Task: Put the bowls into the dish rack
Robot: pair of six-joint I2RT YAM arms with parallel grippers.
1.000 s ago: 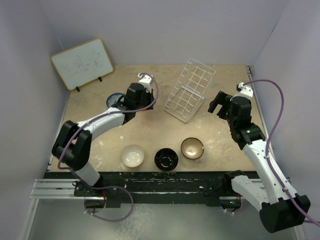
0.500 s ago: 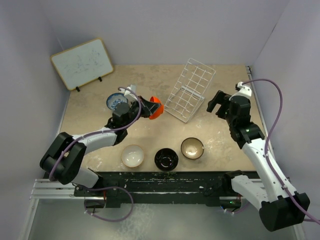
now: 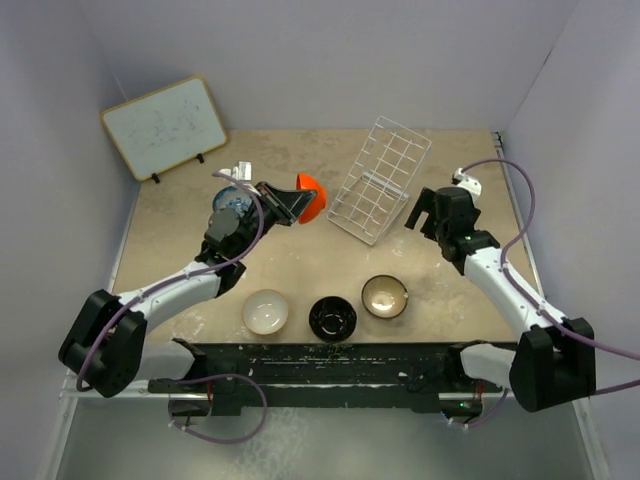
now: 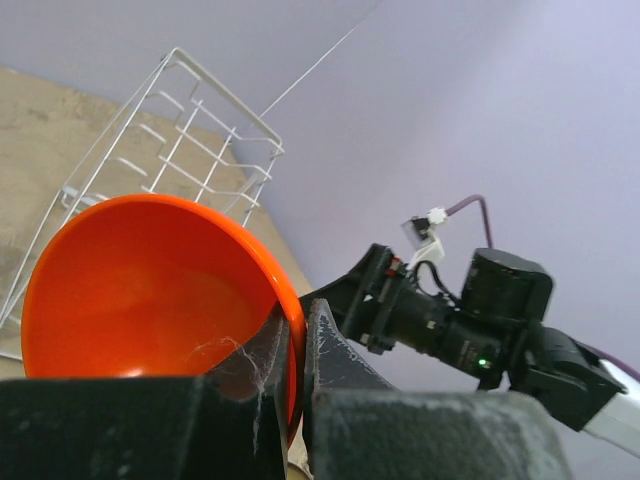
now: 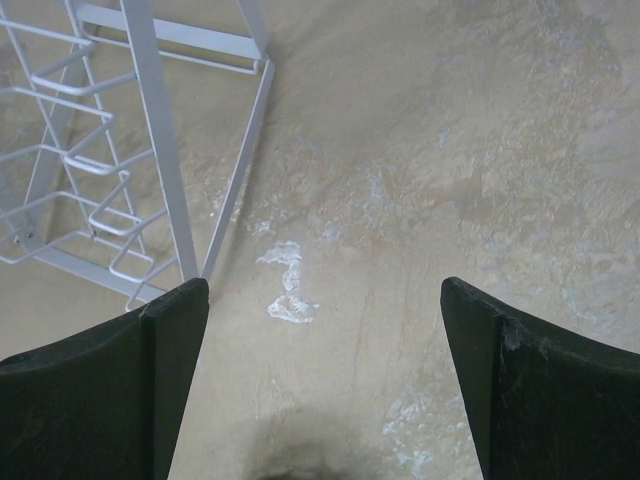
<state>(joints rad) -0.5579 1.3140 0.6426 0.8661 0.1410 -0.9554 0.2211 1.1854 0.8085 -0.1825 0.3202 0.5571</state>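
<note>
The orange bowl (image 4: pixel 150 290) is gripped by its rim in the left gripper (image 4: pixel 295 330), whose jaws are pinched narrow on the thin wall, one finger inside and one outside. The bowl is carried off the table (image 3: pixel 300 260) and tipped on edge, its hollow turned toward the wrist camera. It is seen just to the left of the dish rack (image 3: pixel 380 180), close to the wire but apart from it in the top view. The rack is stood in the far middle of the table, its two wire panels leaning into a V, and no bowl is seen in it. The right gripper (image 5: pixel 325 300) is held above the tabletop just beside the rack's right corner, its jaws spread wide with nothing between them. The blue-patterned bowl (image 3: pixel 232 200) is partly covered by the left arm at the far left. Three more bowls are lined up along the near edge: the cream-white bowl (image 3: pixel 265 311), the black bowl (image 3: pixel 332 318) and the tan bowl (image 3: pixel 384 297), all upright on the table. A whiteboard (image 3: pixel 165 127) is propped in the far left corner.
</note>
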